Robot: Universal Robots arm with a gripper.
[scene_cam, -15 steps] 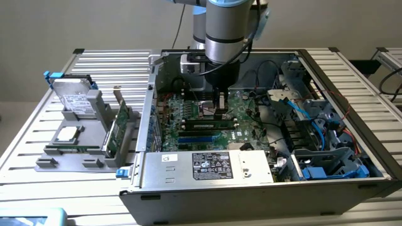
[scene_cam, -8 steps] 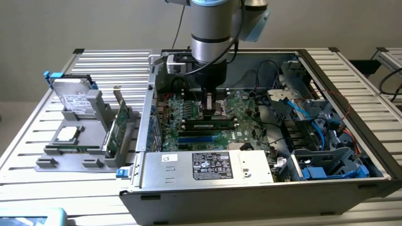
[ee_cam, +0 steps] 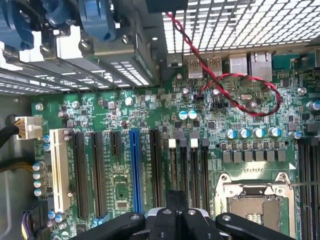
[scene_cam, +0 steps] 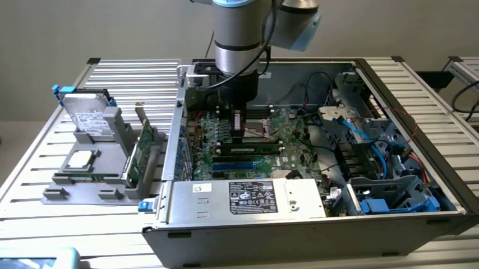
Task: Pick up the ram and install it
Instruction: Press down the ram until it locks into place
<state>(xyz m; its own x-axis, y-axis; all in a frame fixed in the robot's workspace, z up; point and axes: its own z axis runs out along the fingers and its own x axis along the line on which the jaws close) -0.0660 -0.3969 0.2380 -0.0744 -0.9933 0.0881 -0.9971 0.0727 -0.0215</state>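
Arm: reaches down from the far side into the open case [scene_cam: 314, 224], over the motherboard [scene_cam: 224, 143]
Gripper: gripper [scene_cam: 238, 133] low over the board, just beside the CPU socket [scene_cam: 258, 128] and just far of the memory slots [scene_cam: 243, 159]
Fingers: closed together at the wrist view's edge [ee_cam: 176, 212]; nothing is seen between them
Ram: ram [scene_cam: 250, 149] lies seated lengthwise in a memory slot, directly near of the gripper; the fingertip looks to reach its far edge, contact cannot be confirmed
Board, wrist view: green motherboard [ee_cam: 125, 150] with black expansion slots, one blue slot [ee_cam: 134, 172] and one white slot [ee_cam: 59, 170]; empty CPU socket [ee_cam: 255, 200] beside the fingers
Cable: red-and-black twisted cable [ee_cam: 235, 95] loops across the board by the rear ports
Power supply: silver power supply [scene_cam: 247, 197] with a label at the near side of the case
Rack: grey rack [scene_cam: 97, 168] left of the case holds a hard drive [scene_cam: 88, 117], a processor chip [scene_cam: 81, 159] and an expansion card [scene_cam: 142, 148]
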